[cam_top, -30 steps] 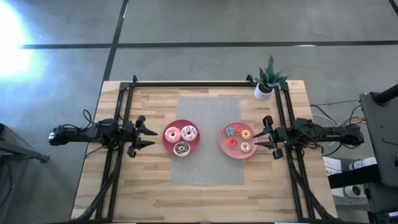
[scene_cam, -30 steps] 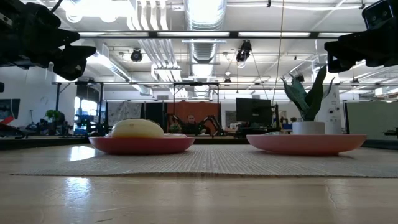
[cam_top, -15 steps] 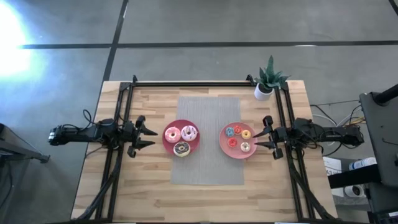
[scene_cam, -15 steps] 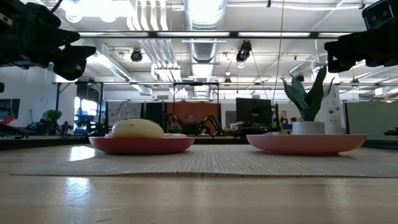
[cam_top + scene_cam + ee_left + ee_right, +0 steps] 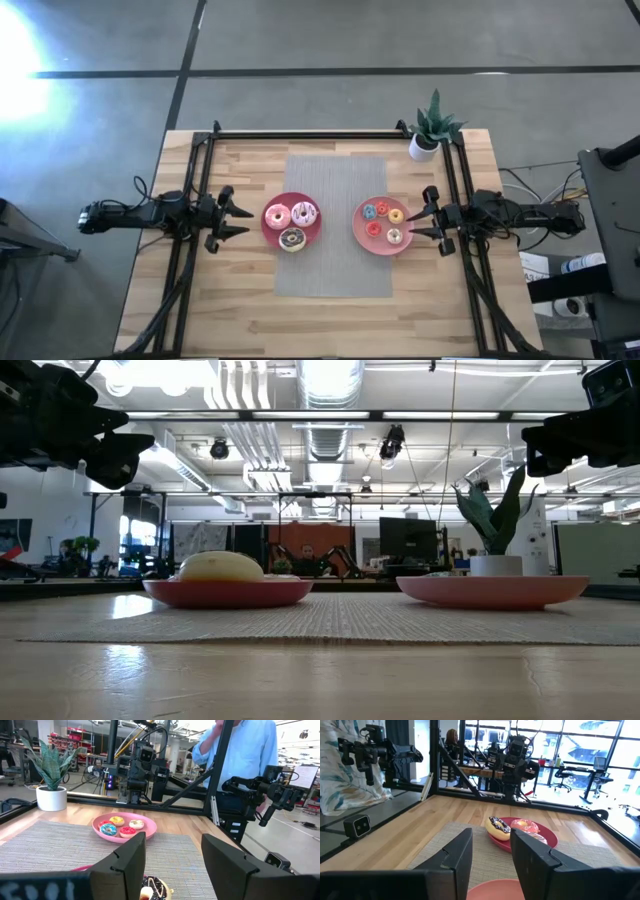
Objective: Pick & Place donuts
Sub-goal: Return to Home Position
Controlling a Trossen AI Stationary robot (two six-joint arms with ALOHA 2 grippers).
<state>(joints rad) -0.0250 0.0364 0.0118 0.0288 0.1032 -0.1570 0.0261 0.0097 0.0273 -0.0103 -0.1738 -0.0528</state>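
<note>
Two pink plates sit on a grey mat. The left plate [image 5: 291, 222] carries three larger donuts: two pink-iced [image 5: 277, 215] [image 5: 304, 212] and one chocolate [image 5: 292, 239]. The right plate [image 5: 383, 224] carries several small donuts, blue [image 5: 369, 211], red [image 5: 382, 207], orange [image 5: 396, 214] and others. My left gripper [image 5: 238, 221] hovers open at the left plate's left side, above table height. My right gripper [image 5: 424, 222] hovers open at the right plate's right side. Neither touches anything. In the left wrist view the chocolate donut [image 5: 152, 890] lies just below the fingers.
A potted plant [image 5: 431, 128] stands at the table's far right corner. A dark metal frame [image 5: 305, 134] runs along the far edge and both sides. The grey mat [image 5: 335, 180] covers the middle. A person in a blue shirt [image 5: 245, 750] stands beyond the table.
</note>
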